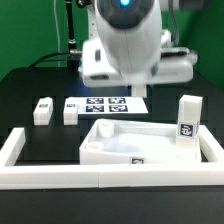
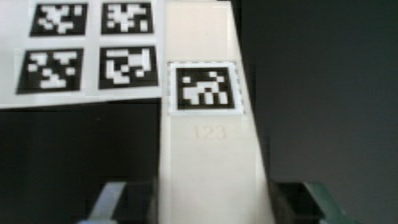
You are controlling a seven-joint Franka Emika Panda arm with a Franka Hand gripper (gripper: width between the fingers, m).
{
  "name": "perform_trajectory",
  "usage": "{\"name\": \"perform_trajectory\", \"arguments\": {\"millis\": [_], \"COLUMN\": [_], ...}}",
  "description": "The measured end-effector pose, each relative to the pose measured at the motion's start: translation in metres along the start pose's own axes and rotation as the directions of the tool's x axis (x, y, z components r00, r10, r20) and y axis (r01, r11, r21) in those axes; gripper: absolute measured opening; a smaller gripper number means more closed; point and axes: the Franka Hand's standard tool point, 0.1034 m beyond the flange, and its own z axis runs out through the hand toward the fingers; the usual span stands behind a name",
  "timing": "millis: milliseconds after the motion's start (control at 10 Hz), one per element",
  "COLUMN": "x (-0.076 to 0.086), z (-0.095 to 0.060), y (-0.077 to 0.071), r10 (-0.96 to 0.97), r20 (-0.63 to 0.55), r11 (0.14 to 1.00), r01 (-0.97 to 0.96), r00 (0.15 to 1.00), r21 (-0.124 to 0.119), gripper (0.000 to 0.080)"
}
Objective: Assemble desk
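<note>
**While the claw (image 2: 205, 200) straddles a leg (image 2: 205, 150), square up first**

The fingers (image 2: 294, 200) stand narrow on either side of the leg, which runs just beside the marker board (image 2: 80, 50), and pinch it. The grip probably wants centring and the leg keeping straight before it travels to the tabletop (image 1: 150, 140), near the marker board on the exterior camera's side.

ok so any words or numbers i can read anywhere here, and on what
No readable words or brands, just one faint number.
Desk leg: faint number below its tag, looks like 123.
Marker board, standing leg, tabletop: black-and-white pattern tags only, no letters.
</note>
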Motion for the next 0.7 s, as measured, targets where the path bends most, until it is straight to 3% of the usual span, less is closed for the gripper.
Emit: {"name": "perform_trajectory", "arguments": {"millis": [100, 300, 400, 600, 700], "x": [0.008, 0.012, 0.01, 0.008, 0.007], "z": [-0.009, -0.011, -0.02, -0.083, -0.105], "y": [0.003, 0.002, 0.003, 0.016, 0.025], "r10": [-0.002, -0.006, -0.007, -0.014, -0.01], "r20": [-0.09, -0.227, -0.266, -0.398, -0.463], "r11": [1.0, 1.0, 1.0, 1.0, 1.0], "r01": [0.001, 0.004, 0.006, 0.021, 0.02], "r00": [0.996, 0.974, 0.964, 0.917, 0.886], "r21": [-0.008, -0.009, -0.002, 0.011, 0.016], "gripper": [0.029, 0.029, 0.029, 0.029, 0.029]}}
